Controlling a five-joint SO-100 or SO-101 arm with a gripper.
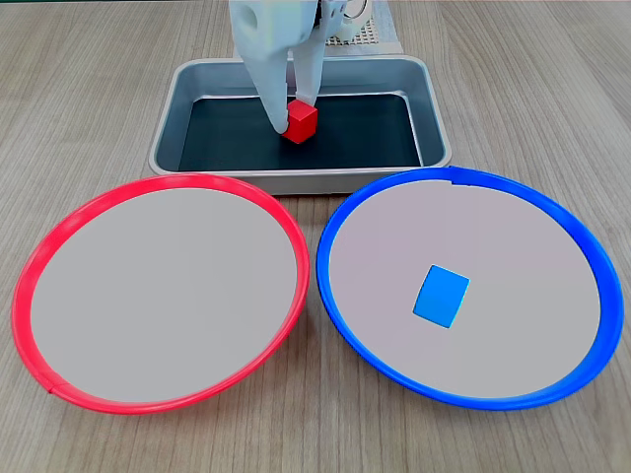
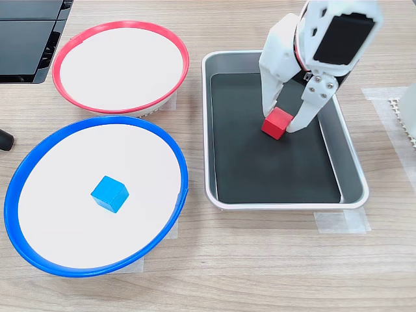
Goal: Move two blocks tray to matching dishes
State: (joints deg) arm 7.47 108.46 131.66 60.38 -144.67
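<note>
Fixed views: my claw (image 2: 283,125) reaches into the tray (image 2: 286,201), fingers either side of the red block (image 2: 277,123), pinching it w/ the block on the dark floor. Blue block (image 1: 441,296) lies in blue-rimmed dish (image 1: 355,340); red-rimmed dish (image 1: 59,379) beside it on table (image 1: 315,439).

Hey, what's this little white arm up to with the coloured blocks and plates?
It is sorting blocks by colour. The blue block already lies in the blue-rimmed dish. The arm's pincer is down in the metal tray, its fingers on either side of the red block, which looks to be sitting on the tray's dark floor. The red-rimmed dish has nothing in it yet.
</note>
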